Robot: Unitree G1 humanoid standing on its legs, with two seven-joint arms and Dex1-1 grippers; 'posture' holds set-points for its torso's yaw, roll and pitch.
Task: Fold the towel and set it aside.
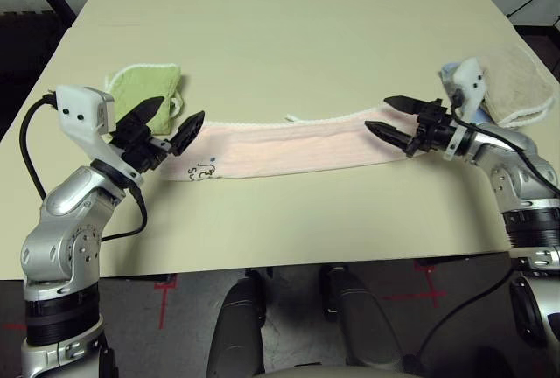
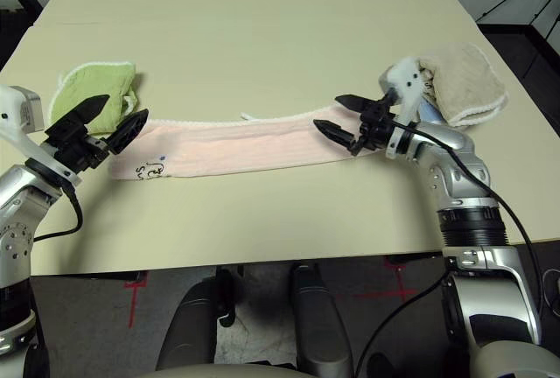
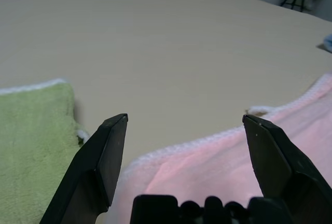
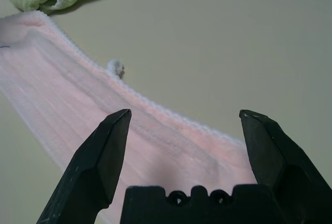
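Inspected: towel in a long strip

Found pale pink towel (image 1: 289, 146) lying left to right across the near part of the table (image 1: 289, 229), with white-stitched far edge, shallow lengthwise creases and dark marks near the left end. Could not read those marks. Could not see the right end fully behind the right gripper (image 1: 376, 112). Noted jaws spread and empty on right and left gripper (image 1: 182, 106).

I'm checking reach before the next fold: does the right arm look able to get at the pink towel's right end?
Probably yes: the right end effector hovers open over that end of the towel, and nothing appears to lie between them.
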